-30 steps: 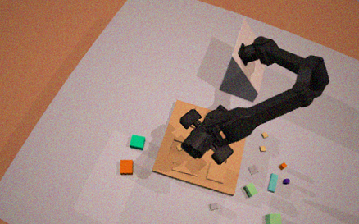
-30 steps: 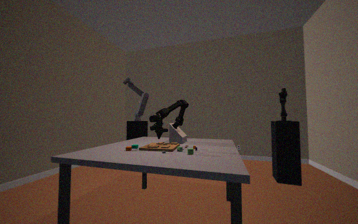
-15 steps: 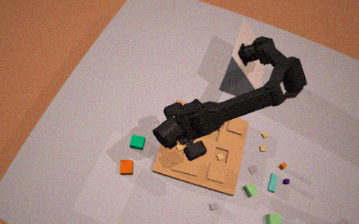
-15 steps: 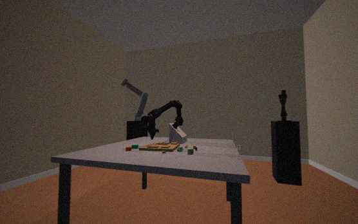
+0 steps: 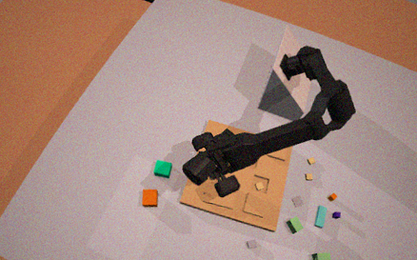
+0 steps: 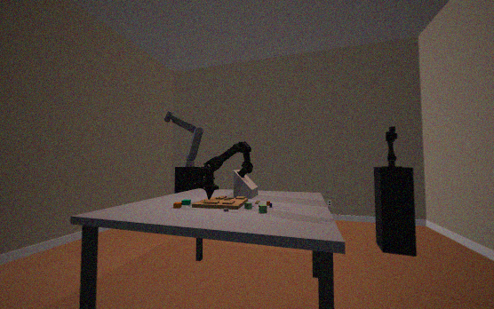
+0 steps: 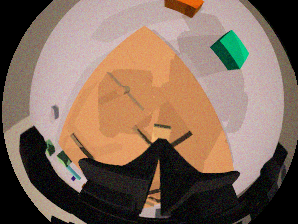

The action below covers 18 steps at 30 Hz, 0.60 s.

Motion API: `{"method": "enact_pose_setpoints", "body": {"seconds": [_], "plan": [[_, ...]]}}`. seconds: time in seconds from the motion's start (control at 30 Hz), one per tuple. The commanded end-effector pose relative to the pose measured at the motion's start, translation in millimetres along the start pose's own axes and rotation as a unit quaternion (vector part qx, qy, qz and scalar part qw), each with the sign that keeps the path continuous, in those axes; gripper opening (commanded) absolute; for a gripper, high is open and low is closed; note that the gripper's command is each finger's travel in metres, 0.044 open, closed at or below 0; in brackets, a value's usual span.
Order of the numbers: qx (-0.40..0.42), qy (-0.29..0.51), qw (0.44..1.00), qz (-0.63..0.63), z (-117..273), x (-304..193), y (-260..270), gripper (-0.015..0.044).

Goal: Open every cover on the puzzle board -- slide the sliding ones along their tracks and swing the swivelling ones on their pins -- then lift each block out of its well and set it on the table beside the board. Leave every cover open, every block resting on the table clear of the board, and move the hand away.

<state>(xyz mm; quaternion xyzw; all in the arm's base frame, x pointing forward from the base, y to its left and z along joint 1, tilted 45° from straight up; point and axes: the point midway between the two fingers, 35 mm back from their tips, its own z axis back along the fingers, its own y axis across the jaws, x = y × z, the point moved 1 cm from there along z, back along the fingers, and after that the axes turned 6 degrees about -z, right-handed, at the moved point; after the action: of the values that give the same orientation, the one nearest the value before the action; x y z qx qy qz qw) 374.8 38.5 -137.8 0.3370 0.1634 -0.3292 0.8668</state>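
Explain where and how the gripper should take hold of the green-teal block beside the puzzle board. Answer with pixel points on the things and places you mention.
Probably by two opposite upright sides, from straight above: the green-teal block [image 5: 163,168] [image 6: 186,202] [image 7: 231,51] sits flat, boxy, with table around it.

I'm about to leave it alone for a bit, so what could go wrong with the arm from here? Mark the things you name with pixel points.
The shut hand [image 6: 210,198] [image 7: 161,141] points down low over the puzzle board [image 5: 230,215] [image 6: 215,206] [image 7: 150,55], so coming lower might press its tips into the wood. In the wrist view its tips overlap a small pale block [image 7: 161,131], which they could nudge instead of grasp.
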Motion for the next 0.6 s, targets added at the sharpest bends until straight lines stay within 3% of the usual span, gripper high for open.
{"method": "enact_pose_setpoints", "body": {"seconds": [0.0, 0.57], "plan": [[0.003, 0.002, 1.0, -0.004, -3.3, -1.1, -1.1, 0.0], [0.003, 0.002, 1.0, -0.005, -15.0, -2.5, -0.8, 0.0]]}}
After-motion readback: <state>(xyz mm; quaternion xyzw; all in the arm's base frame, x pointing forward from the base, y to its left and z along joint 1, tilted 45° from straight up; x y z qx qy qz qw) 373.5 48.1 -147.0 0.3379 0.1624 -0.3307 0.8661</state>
